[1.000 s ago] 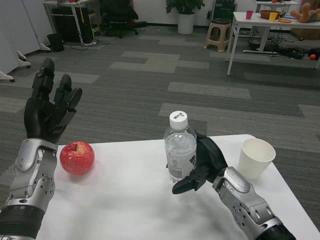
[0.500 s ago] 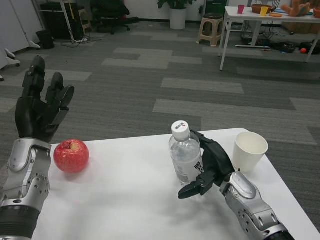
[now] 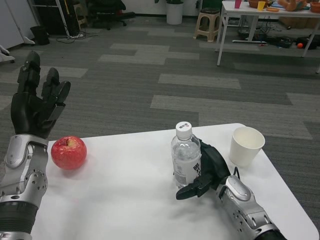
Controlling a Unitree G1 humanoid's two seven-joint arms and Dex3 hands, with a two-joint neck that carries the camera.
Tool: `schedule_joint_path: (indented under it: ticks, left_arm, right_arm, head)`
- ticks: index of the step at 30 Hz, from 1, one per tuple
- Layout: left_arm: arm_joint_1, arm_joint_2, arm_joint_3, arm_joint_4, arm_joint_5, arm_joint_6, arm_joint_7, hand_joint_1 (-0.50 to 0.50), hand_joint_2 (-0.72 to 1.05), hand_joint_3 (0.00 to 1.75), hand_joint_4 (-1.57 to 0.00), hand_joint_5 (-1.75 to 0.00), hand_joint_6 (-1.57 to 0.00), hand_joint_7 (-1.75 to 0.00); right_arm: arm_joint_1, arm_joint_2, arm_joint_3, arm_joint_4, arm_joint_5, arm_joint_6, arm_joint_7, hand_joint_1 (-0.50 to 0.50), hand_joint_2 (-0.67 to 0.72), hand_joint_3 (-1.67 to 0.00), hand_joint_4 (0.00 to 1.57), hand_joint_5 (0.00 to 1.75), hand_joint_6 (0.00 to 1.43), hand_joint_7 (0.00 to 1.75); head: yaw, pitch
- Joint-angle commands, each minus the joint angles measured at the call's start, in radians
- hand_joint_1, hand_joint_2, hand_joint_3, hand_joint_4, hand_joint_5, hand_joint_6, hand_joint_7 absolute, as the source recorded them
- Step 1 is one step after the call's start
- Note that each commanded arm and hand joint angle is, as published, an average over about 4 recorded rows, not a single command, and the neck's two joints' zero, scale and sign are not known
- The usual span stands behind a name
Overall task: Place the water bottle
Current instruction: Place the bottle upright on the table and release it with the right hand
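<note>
Your right hand (image 3: 206, 169) is wrapped around the water bottle (image 3: 186, 156), palm against its far-right side and fingers curling behind the body at the label's height, so the bottle is gripped. The bottle stands upright on the white table (image 3: 125, 200), its white cap on top, roughly in the middle of the tabletop toward the far edge. You cannot tell from this view whether its base rests fully on the surface, since the thumb covers part of the bottom. To the right of the bottle, near but apart from it and from your hand, stands a white paper cup (image 3: 245, 145), upright and open at the top. Well to the left of the bottle lies a red apple (image 3: 68, 152), stem up, close to the table's left edge. Your left hand (image 3: 35, 107) is raised above and beyond the apple, fingers spread and pointing upward, holding nothing and touching nothing. Behind the bottle, past the table's far edge, is grey patterned carpet (image 3: 150, 75); farther back are a beige stool (image 3: 209, 24), another white table (image 3: 265, 20) with small objects on it, and a white planter (image 3: 174, 12).
</note>
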Motion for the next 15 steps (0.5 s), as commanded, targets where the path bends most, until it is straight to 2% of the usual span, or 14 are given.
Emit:
schedule_joint_path:
  ticks: [1, 6, 11, 15]
  left_arm:
    - [-0.022, 0.0, 0.001, 0.016, 0.005, -0.009, -0.002, -0.5, 1.05, 0.09, 0.0, 0.0, 0.0, 0.0]
    - [-0.034, 0.0, -0.001, 0.031, 0.009, -0.009, -0.002, -0.5, 1.05, 0.09, 0.0, 0.0, 0.0, 0.0]
    - [-0.044, 0.0, -0.006, 0.046, 0.011, -0.007, -0.002, -0.5, 1.05, 0.09, 0.0, 0.0, 0.0, 0.0]
    - [-0.05, 0.0, -0.007, 0.055, 0.012, -0.008, -0.002, -0.5, 1.05, 0.09, 0.0, 0.0, 0.0, 0.0]
  right_arm:
    - [0.0, 0.0, 0.001, 0.033, -0.003, -0.009, 0.003, 0.25, 0.15, -0.32, 1.31, 1.65, 0.49, 1.61]
    - [0.0, -0.001, 0.005, 0.051, -0.012, -0.018, 0.003, 0.28, 0.15, -0.32, 1.31, 1.6, 0.5, 1.61]
    - [0.0, -0.005, 0.009, 0.055, -0.013, -0.019, 0.003, 0.29, 0.15, -0.3, 1.31, 1.65, 0.51, 1.61]
    - [0.0, -0.008, 0.012, 0.055, -0.014, -0.02, 0.003, 0.31, 0.15, -0.24, 1.16, 1.65, 0.5, 1.54]
  head:
    - [-0.001, -0.003]
    - [-0.01, -0.012]
    - [-0.01, -0.02]
    - [-0.009, -0.021]
